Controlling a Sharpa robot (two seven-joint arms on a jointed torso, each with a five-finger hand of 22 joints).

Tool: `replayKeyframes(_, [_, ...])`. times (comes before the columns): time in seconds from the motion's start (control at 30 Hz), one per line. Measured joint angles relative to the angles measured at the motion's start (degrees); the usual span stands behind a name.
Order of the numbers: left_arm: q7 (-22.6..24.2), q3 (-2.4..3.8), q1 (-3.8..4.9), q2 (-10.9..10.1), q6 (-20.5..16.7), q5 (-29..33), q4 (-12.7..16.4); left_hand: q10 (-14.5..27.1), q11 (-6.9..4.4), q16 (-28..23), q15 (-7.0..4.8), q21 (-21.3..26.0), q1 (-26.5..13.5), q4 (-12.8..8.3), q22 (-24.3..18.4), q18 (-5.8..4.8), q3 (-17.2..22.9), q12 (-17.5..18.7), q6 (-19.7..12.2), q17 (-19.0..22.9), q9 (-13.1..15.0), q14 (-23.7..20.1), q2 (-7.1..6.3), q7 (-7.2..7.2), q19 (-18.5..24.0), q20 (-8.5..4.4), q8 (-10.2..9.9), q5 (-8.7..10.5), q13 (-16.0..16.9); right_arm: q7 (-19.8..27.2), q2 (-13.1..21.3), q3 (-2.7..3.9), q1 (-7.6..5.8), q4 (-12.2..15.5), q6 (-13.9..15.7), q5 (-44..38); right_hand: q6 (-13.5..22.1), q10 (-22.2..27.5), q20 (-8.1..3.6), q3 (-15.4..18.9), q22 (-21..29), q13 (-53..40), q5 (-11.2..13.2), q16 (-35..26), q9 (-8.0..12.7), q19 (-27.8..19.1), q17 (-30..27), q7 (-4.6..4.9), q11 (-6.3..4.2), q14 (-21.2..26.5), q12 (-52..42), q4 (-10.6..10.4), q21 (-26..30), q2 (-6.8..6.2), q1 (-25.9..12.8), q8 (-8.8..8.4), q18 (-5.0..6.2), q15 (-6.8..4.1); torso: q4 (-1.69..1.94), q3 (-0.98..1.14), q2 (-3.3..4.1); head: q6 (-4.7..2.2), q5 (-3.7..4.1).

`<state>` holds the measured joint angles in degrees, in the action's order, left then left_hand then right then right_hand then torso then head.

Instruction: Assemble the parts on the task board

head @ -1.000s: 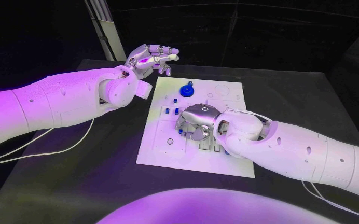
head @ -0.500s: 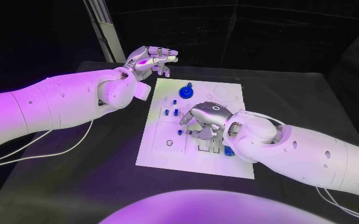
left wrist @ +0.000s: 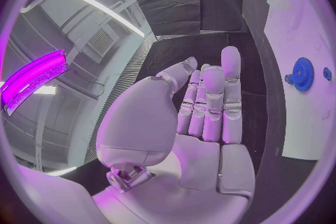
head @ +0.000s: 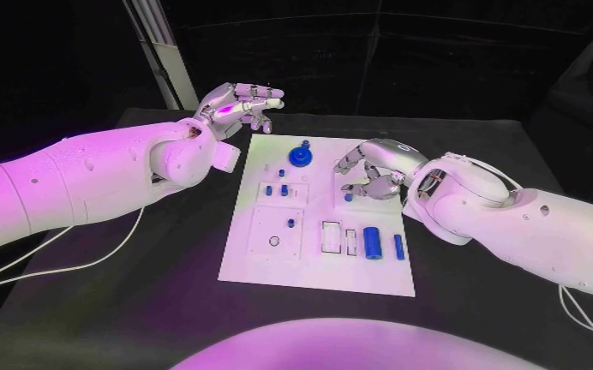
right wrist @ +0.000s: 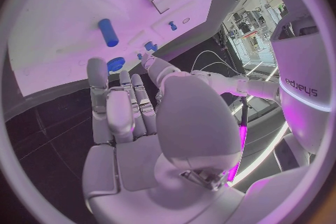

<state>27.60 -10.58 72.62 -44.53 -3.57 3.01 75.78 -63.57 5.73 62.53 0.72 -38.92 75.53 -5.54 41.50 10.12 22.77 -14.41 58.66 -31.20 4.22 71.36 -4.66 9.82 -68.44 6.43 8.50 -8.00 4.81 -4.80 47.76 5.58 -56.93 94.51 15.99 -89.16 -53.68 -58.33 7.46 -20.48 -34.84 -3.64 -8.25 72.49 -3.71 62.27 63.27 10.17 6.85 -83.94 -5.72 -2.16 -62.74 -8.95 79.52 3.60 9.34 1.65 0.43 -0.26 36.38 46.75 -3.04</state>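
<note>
Since a second ago the right hand has lifted off the board's lower middle and drawn back toward its far right side, uncovering the slots there. Whole-picture shift hints that the camera moved too.

On the board, a blue gear stands near the far edge, small blue pegs sit left of centre, and a short peg sits in a square recess nearer the robot. Two blue cylinders lie beside the empty slots near the front right. Another small blue piece shows just under the right hand; whether the fingers touch it is hard to say.

The right hand hovers with its fingers curled downward, and I cannot tell if it holds anything. In its wrist view the fingers lie fairly straight, side by side.

The left hand hangs over the desk beyond the board's far left corner, fingers loosely spread, holding nothing.
</note>
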Motion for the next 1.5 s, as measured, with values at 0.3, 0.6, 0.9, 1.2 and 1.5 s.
replayKeyframes(0.3, [-0.1,-0.09,-0.12,0.0,0.2,0.0,0.0,0.0,0.0,-0.2,0.21,0.0,0.0,0.0,-0.1,0.0,0.0,0.0,0.0,0.1,0.0,-0.2,0.0,0.0,0.0,0.0,0.0,0.0,0.0,-2.3,0.5,0.17,-0.3,-0.9,-3.5,-1.8,0.0,0.8,0.0,1.9,1.3,0.0,0.4,-0.6,-0.1,0.0,-1.5,0.0,0.01,0.0,0.4,0.1,0.7,0.0,0.0,0.0,0.0,0.0,0.15,0.01,0.07,-0.3,0.34])
replayKeyframes(0.6, [-0.2,-0.13,-0.15,0.0,0.3,0.0,0.0,0.0,0.0,-0.2,0.21,0.0,0.0,0.0,-0.1,0.0,0.0,0.0,0.0,0.1,0.0,-0.2,0.0,0.0,0.0,0.0,0.2,0.0,0.0,-4.3,-0.3,0.18,-0.33,-1.0,-8.5,-4.0,-0.5,-0.6,0.0,3.0,1.9,-0.1,0.4,-0.8,-0.1,0.0,-2.3,-0.53,-0.52,0.0,-0.5,0.0,1.1,0.85,0.9,0.0,0.01,0.0,0.16,-0.03,0.12,-0.27,0.53])
replayKeyframes(0.9, [-0.3,-0.15,-0.17,0.0,0.3,0.0,-0.1,0.0,0.0,-0.2,0.2,0.0,0.0,0.0,-0.1,0.0,0.0,0.0,0.0,0.1,0.0,-0.2,0.0,0.0,0.0,0.0,0.2,0.0,0.0,-5.6,-0.9,0.18,-0.33,-1.5,-11.6,-5.2,-2.3,-2.7,-0.31,2.7,1.8,-0.1,0.3,-0.8,-0.3,0.3,-2.3,-0.6,-0.72,-0.2,-1.0,0.0,1.3,2.68,2.1,0.36,0.0,-0.23,0.16,-0.04,0.15,-0.13,0.65])
replayKeyframes(1.2, [-0.4,-0.15,-0.19,0.0,0.3,0.0,-0.1,0.0,0.0,-0.2,0.2,0.0,0.0,0.0,0.0,0.0,0.0,0.0,0.0,0.1,0.0,-0.2,0.0,0.0,0.0,0.0,0.2,0.0,0.0,-5.9,-1.8,0.18,-0.33,-2.4,-12.4,-5.8,-5.2,-6.0,-1.02,0.3,0.5,-0.1,1.0,0.0,-0.5,1.0,-1.5,-0.78,-1.43,0.0,-1.7,-0.3,0.7,3.57,2.4,1.01,0.0,-0.86,0.16,-0.03,0.13,0.03,0.58])
replayKeyframes(1.5, [-0.5,-0.16,-0.19,0.0,0.4,0.0,-0.1,0.0,0.01,-0.2,0.2,0.0,0.0,0.0,-0.1,0.0,0.0,0.0,0.0,0.1,0.0,-0.2,0.0,0.0,0.0,0.0,0.2,0.0,0.0,-6.1,-2.4,0.18,-0.32,-3.0,-12.2,-6.1,-6.1,-7.1,-1.03,-0.4,-0.1,-0.1,1.7,0.4,-0.4,1.4,-1.2,-0.71,-1.53,0.0,-1.8,-0.8,0.4,3.56,2.4,1.01,0.0,-0.85,0.12,-0.01,0.11,0.34,0.62])
